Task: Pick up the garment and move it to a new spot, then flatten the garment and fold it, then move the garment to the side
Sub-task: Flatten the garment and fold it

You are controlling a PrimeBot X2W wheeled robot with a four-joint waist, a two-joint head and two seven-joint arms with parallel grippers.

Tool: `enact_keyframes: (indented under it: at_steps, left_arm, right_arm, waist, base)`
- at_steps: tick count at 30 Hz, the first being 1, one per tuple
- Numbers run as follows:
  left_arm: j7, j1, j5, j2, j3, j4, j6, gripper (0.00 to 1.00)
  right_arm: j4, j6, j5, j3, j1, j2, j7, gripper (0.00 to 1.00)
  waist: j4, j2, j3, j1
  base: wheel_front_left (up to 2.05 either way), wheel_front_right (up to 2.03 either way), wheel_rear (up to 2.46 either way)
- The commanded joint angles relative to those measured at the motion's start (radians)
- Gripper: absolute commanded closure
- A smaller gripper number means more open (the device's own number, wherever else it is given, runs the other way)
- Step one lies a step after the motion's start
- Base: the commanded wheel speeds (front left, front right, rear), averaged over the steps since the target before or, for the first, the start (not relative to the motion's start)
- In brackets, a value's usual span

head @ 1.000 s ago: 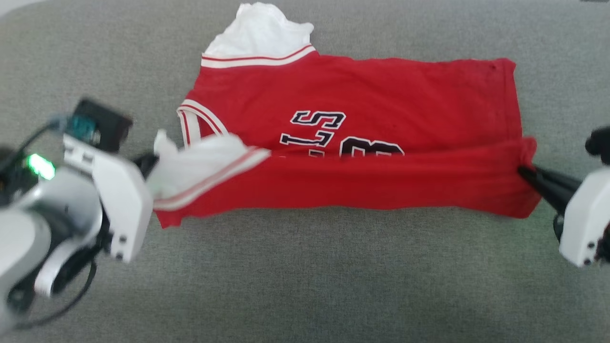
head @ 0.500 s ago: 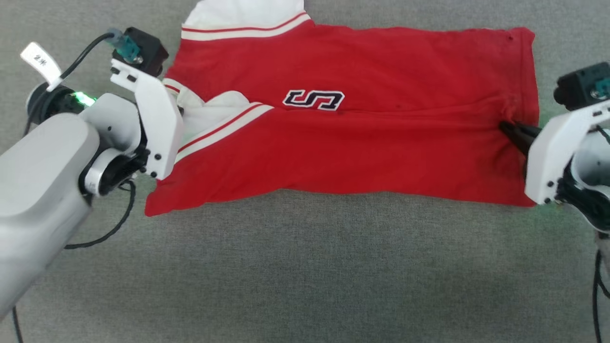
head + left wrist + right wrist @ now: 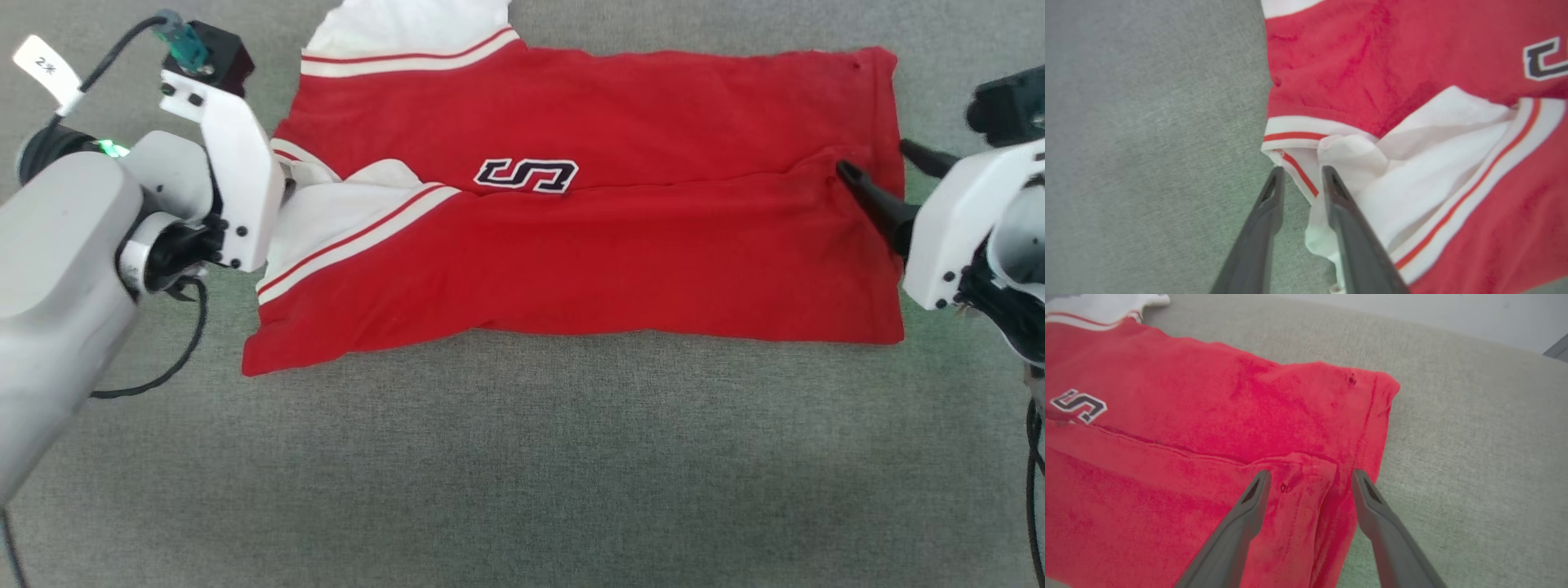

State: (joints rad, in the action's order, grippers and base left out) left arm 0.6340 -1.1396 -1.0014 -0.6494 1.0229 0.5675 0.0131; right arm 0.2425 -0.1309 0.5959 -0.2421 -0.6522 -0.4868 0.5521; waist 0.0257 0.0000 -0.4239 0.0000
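At the garment's [image 3: 612, 245] 3 o'clock edge, the right gripper [image 3: 1308, 477] has let go, fingers now wide apart; the left gripper [image 3: 1302, 173] is narrowly parted at 9 o'clock.

The garment [image 3: 571, 245] lies on the surface [image 3: 522, 457], near third folded over the middle. My left hand [image 3: 1302, 171] is at its left end, my right hand [image 3: 875, 157] at its right.

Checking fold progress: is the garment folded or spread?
Folded once: the garment has its near third laid over the middle, partly covering the lettering.
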Motion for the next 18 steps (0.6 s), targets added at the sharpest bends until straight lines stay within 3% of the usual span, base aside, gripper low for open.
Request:
enact_keyframes:
  at_steps: [1, 7, 12, 18]
  left_arm:
    - [0.002, 0.004, 0.006, -0.006, 0.002, -0.010, 0.001, 0.00]
    - [0.019, 0.064, -0.007, -0.097, -0.006, -0.158, -0.058, 0.00]
    - [0.063, 0.145, -0.038, -0.185, -0.013, -0.334, -0.157, 0.00]
    - [0.091, 0.255, -0.089, -0.267, -0.016, -0.503, -0.273, 0.00]
  right_arm:
    - [-0.009, 0.000, 0.005, 0.002, 0.023, 0.002, -0.009, 0.00]
    - [-0.130, 0.000, -0.045, 0.113, 0.131, 0.020, -0.111, 0.00]
    - [-0.247, 0.000, -0.132, 0.236, 0.224, 0.086, -0.221, 0.00]
    - [-0.357, 0.000, -0.217, 0.307, 0.311, 0.167, -0.320, 0.00]
  waist:
    - [0.002, 0.0000, 0.010, 0.0000]
    - [0.006, 0.0000, 0.054, 0.0000]
    - [0.000, 0.0000, 0.077, 0.0000]
    - [-0.028, 0.0000, 0.086, 0.0000]
  base:
    - [0.00, 0.00, 0.00]
    - [0.00, 0.00, 0.00]
    - [0.00, 0.00, 0.00]
    - [0.00, 0.00, 0.00]
